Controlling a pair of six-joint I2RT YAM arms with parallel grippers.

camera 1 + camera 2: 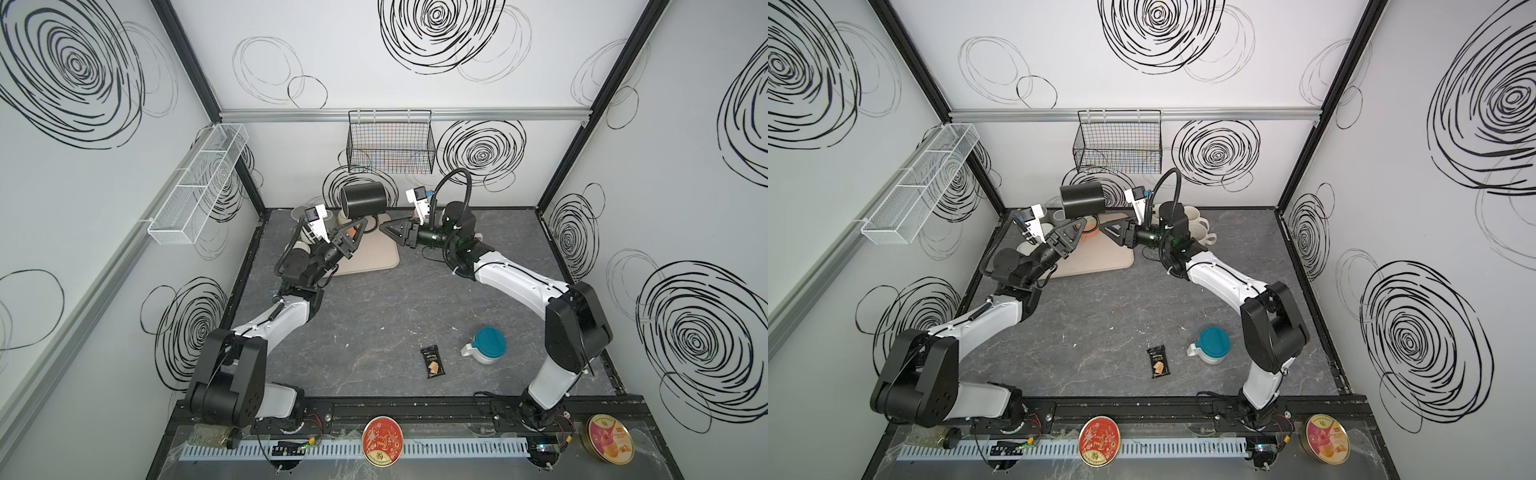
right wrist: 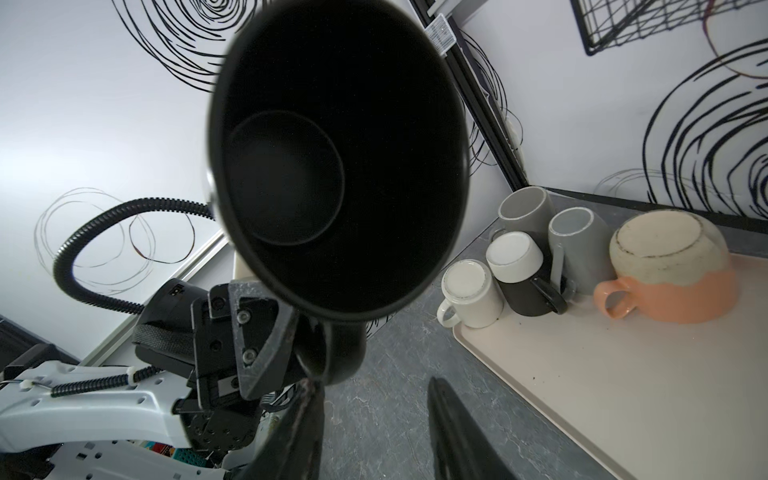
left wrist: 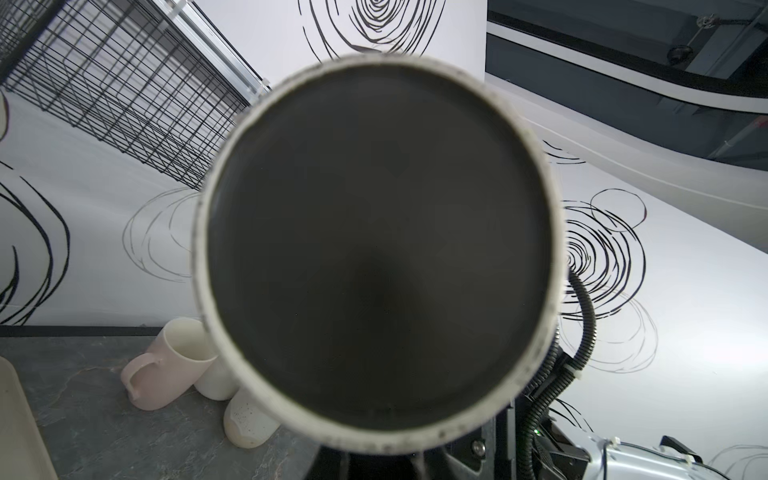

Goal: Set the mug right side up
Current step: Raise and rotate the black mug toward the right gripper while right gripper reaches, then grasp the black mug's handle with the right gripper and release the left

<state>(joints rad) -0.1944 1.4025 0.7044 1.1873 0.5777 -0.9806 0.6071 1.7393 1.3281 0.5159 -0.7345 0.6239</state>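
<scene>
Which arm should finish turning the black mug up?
Right, after taking it over from the left: the left gripper is shut on the handle of the black mug, holding it sideways in the air. The right gripper is open, holding nothing.

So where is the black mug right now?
In both top views the black mug hangs at the back centre, on its side in the left gripper, above the tray and below the wire basket.

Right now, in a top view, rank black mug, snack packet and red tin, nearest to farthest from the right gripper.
1. black mug, raised, just beside the right gripper.
2. snack packet, lying toward the front.
3. red tin, at the very front.
</scene>
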